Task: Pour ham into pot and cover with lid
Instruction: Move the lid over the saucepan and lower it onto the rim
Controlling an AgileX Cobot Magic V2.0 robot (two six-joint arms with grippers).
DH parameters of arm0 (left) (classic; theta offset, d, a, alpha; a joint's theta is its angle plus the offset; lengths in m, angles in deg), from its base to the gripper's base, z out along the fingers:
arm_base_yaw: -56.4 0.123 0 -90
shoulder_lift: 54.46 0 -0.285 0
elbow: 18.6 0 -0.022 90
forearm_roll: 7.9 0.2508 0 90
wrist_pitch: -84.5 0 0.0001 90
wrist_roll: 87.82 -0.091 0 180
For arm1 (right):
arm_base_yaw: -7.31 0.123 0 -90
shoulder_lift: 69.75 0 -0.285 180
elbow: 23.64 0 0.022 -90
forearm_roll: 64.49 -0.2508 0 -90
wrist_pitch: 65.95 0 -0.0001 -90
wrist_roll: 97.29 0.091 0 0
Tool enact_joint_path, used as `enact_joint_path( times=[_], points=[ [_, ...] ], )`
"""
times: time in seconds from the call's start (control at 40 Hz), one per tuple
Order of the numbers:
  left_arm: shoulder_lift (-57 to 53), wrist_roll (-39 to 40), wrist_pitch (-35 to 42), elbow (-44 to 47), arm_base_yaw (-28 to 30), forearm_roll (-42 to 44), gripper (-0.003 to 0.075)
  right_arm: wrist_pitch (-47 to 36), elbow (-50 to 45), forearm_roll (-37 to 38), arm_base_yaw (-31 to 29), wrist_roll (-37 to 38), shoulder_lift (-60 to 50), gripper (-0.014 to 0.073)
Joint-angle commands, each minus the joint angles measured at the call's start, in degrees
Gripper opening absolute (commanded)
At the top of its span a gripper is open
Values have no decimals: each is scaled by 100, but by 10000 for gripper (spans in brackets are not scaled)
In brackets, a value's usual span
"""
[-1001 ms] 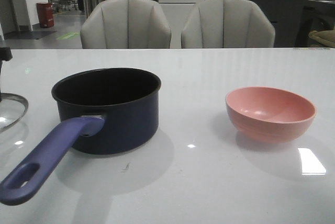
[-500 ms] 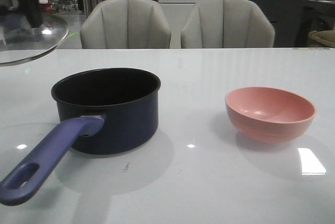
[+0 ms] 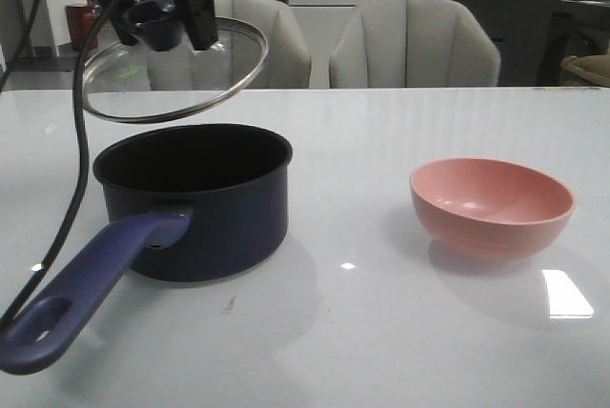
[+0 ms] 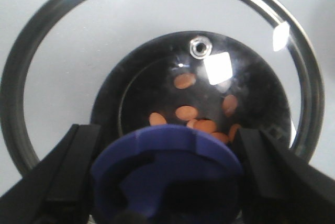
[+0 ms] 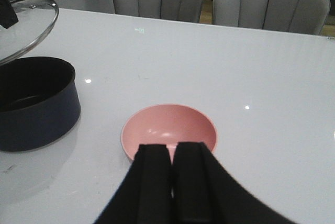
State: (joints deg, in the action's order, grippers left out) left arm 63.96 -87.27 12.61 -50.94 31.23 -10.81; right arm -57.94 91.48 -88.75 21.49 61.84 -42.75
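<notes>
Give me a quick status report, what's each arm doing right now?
Left tool shut on lid knob, lid tilted above pot. Right tool shut, empty, near pink bowl. Ham in pot. Nothing in the way.

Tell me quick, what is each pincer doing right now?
Left pincer: closed on the blue knob of the lid, holding it above the pot.
Right pincer: closed, holding nothing, near the pink bowl.
</notes>
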Motion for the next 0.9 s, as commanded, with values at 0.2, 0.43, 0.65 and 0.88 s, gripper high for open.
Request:
enact_joint_path(
  times=[0.2, 0.43, 0.65, 0.88],
  points=[
    [-318, -3, -88, 239, -219, -21, 208, -398, 163, -41, 2, -53, 6, 148],
    [-318, -3, -88, 351, -219, -21, 208, -398, 163, -41, 2, -53, 6, 148],
    [-318, -3, -67, 351, -219, -21, 208, -398, 163, -41, 2, -53, 6, 148],
    [-79, -3, -79, 351, -219, -44, 208, -398, 163, -41, 2, -53, 6, 148]
  ],
)
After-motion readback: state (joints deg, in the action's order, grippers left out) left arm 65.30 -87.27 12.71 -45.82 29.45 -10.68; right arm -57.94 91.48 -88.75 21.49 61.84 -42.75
